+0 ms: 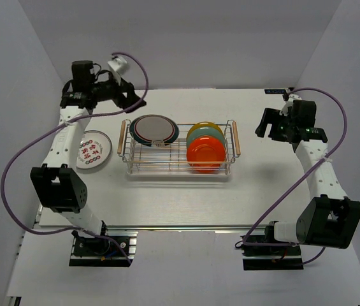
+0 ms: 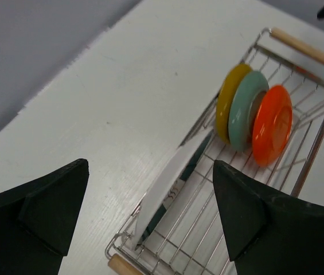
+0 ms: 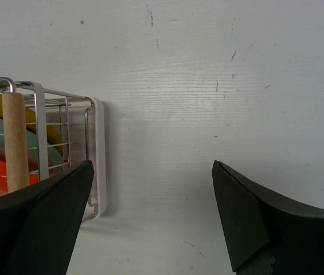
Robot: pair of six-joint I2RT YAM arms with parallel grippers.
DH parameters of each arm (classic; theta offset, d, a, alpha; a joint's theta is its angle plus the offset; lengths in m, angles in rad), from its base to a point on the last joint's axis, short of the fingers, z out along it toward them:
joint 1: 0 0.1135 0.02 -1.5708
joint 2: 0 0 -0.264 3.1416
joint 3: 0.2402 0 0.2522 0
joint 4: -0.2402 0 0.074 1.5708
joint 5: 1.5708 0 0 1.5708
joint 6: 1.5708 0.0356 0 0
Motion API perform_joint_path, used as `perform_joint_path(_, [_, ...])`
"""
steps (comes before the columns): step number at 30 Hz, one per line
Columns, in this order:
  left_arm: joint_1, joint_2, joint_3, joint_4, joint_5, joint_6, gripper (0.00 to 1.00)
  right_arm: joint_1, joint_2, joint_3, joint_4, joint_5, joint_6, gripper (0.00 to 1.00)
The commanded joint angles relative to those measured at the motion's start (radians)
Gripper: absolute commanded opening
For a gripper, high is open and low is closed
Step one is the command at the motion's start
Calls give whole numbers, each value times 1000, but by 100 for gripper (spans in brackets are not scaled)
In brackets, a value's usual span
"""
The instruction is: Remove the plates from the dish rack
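White walls box a matte white counter (image 1: 186,204). Left pincer (image 2: 150,189), spread wide, hovers behind the wire dish rack (image 1: 160,160) at its left end, where a dark-rimmed plate (image 1: 154,129) leans. The yellow plate (image 2: 230,100), teal plate (image 2: 246,109) and orange plate (image 2: 272,123) stand upright rightward. Right pincer (image 3: 152,177), also wide, hangs over open counter beside the wooden handle (image 3: 15,143). A printed plate (image 1: 93,151) lies flat left of the rack.

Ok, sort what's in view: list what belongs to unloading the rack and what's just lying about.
Job: dish rack; white dark-rimmed plate leaning in it; yellow plate, teal plate, orange plate standing in it; white red-marked plate already out, left of it; left gripper, right gripper, both open.
Lying about: purple cables; small dark object near the right gripper.
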Motion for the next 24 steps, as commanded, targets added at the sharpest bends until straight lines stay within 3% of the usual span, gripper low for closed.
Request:
perform_joint_path(1, [-46, -24, -5, -202, 32, 372, 98, -1, 11, 40, -17, 50, -15, 89])
perform_joint_path(5, [-71, -28, -49, -219, -11, 550, 98, 2, 57, 74, -69, 72, -15, 89])
perform_joint_path(11, [-115, 106, 67, -343, -68, 656, 98, 4, 114, 97, -99, 61, -20, 89])
perform_joint_path(17, [-155, 138, 60, -362, -123, 704, 98, 4, 118, 95, -100, 66, -18, 89])
perform_joint_path(22, [-174, 106, -17, -276, -164, 698, 97, 4, 115, 95, -99, 38, -21, 89])
perform_joint_path(24, [-183, 103, -20, -271, -166, 699, 90, 2, 114, 92, -97, 41, -21, 89])
